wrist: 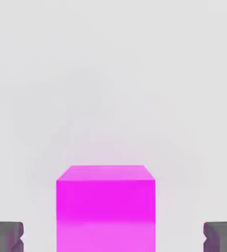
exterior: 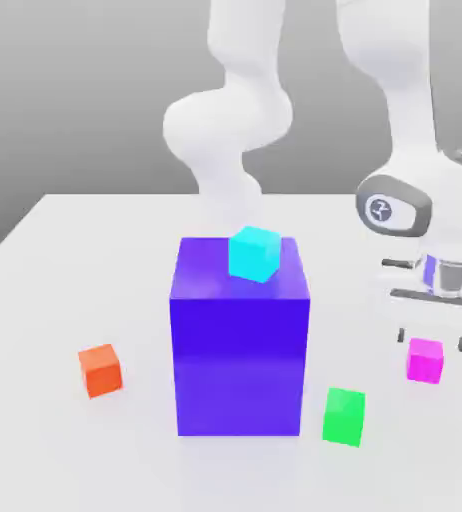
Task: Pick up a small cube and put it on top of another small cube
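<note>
The small magenta cube (exterior: 425, 362) rests on the white table at the exterior view's right. My gripper (exterior: 432, 341) hangs directly over it, open, with one dark fingertip (exterior: 402, 337) on either side of the cube's top. In the hand view the magenta cube (wrist: 105, 209) sits between the two fingertips (wrist: 5, 236), with a clear gap on both sides and no contact. The small green cube (exterior: 344, 416) stands on the table nearer the camera, to the left of the magenta one and close to the big block's front corner.
A tall purple-blue block (exterior: 239, 350) stands mid-table with a cyan cube (exterior: 253, 253) on top of it. An orange cube (exterior: 100, 370) lies to its left. The arm's white links rise behind the block.
</note>
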`<state>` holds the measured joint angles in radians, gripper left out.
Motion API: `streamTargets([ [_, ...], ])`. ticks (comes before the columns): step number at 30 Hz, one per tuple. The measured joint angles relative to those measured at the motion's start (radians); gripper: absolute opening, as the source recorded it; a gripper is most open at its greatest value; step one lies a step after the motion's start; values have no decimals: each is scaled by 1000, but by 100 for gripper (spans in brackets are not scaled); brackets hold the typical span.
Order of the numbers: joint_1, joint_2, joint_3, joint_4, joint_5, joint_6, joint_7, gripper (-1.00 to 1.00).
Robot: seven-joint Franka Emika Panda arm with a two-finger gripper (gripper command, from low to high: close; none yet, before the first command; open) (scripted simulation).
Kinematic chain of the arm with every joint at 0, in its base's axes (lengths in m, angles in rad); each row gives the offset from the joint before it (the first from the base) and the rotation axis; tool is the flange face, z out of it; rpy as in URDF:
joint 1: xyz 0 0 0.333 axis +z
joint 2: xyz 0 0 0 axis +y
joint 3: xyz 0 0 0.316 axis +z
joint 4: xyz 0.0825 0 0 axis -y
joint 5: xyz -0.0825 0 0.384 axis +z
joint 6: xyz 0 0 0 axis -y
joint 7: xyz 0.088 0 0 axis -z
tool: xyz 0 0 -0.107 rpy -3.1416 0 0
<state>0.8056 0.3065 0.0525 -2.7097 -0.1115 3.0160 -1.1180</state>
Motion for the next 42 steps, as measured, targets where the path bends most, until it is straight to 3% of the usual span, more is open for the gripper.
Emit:
streamTargets([
  [7, 2, 7, -3, 1, -1, 3, 0, -100],
  [14, -33, -206, 41, -40, 74, -168, -34, -100],
  [38, -311, -368, -134, -27, 89, -343, 1020, -100],
  [42, -327, -294, -137, -21, 116, -274, 1077, -100],
])
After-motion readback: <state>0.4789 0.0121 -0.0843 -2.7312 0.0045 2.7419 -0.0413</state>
